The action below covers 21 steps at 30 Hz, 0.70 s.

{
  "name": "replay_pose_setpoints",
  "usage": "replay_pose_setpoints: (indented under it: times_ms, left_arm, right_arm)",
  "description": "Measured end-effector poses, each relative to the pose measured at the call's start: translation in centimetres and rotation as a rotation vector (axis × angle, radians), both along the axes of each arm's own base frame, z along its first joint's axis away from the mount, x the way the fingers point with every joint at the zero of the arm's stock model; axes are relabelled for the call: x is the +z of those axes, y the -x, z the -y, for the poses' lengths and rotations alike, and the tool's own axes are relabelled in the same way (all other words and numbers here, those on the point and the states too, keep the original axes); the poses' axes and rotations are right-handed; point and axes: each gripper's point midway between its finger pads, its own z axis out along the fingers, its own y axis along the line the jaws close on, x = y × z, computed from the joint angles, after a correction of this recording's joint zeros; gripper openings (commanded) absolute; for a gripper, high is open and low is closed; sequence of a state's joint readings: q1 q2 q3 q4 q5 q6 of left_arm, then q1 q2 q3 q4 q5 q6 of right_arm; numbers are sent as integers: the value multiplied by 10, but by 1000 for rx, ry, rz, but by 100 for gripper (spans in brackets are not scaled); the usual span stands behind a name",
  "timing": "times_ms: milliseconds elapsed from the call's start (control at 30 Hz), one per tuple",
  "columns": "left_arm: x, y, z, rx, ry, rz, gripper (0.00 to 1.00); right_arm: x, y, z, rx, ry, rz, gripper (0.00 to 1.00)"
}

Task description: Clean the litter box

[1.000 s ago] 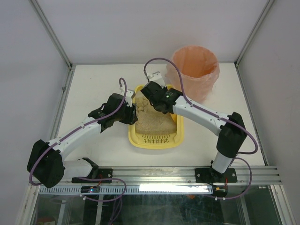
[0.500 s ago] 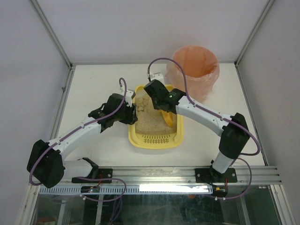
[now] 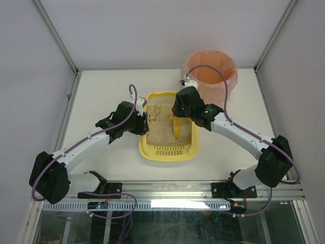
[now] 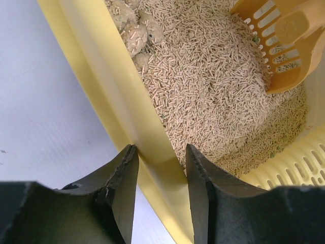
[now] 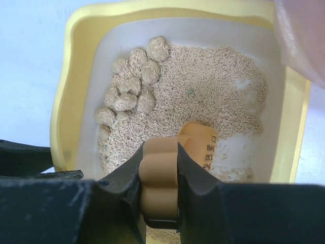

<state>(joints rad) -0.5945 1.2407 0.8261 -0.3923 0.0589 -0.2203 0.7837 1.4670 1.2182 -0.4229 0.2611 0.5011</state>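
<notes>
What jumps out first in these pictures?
The yellow litter box sits mid-table, a cluster of clumps in its far left corner. The right claw holds an orange scoop in the litter, while the left claw clamps the box's left rim. A pink-lined bin stands at the far right.

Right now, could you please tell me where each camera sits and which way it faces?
Top external: above and behind the bases, looking down at the litter box and bin; both arms show.
Left wrist: on the left arm, looking along the left pincer, which clamps the box's rim.
Right wrist: on the right arm, looking down past the right pincer, shut on the scoop, at the clumps.
Shared: both wrist views show the litter and scoop.
</notes>
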Motion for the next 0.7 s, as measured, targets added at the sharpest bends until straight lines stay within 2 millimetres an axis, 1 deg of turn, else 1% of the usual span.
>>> replay_pose_setpoints:
  times_ms: [133,300,500,700]
  left_arm:
    - [0,0,0,0,0,1,39]
    - [0,0,0,-1,0,0,39]
    - [0,0,0,-1,0,0,39]
    - [0,0,0,-2,1,-1,39]
  right_arm:
    - [1,-4,11,-40,-127,8,0]
    - [-5,-5,35,-120,-257,-3,0]
    - [-12,-1,43,-146,-341,-7,0]
    - [-16,0,42,-156,-393,-3,0]
